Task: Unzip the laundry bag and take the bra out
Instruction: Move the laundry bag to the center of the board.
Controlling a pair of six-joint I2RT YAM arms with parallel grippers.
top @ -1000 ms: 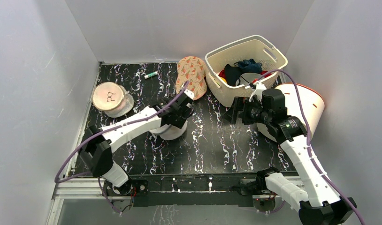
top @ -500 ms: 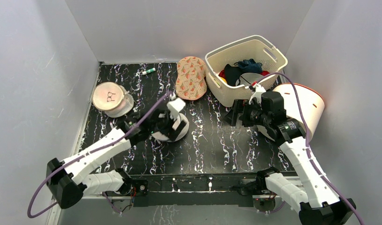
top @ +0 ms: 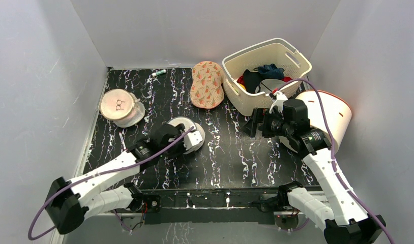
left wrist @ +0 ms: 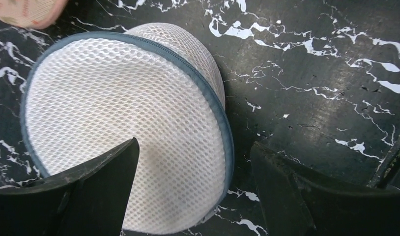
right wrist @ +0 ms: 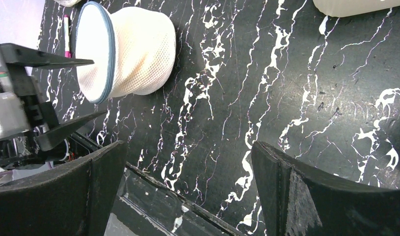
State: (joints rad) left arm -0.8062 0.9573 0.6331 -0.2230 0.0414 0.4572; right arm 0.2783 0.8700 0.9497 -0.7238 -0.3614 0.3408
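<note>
Pose | left claw (left wrist: 194, 145) spread, low over laundry bag (left wrist: 114, 108)

**Right wrist view: bag on the marble, both sets of jaws spread**

The right gripper (right wrist: 188, 152) frames the bottom of the view, its two dark fingers (right wrist: 80, 191) set wide apart with nothing between them but the black, white-veined table (right wrist: 286, 113). At upper left lies the laundry bag (right wrist: 136, 49), white mesh with a blue-grey zip rim, its round lid face turned toward the left gripper (right wrist: 99, 87). That gripper's black jaws are spread, one over the lid face inside the rim and one below the rim; contact cannot be told. A pink pen (right wrist: 66, 29) lies beyond the bag. A cream object (right wrist: 365, 5) shows at the top right edge.
</note>
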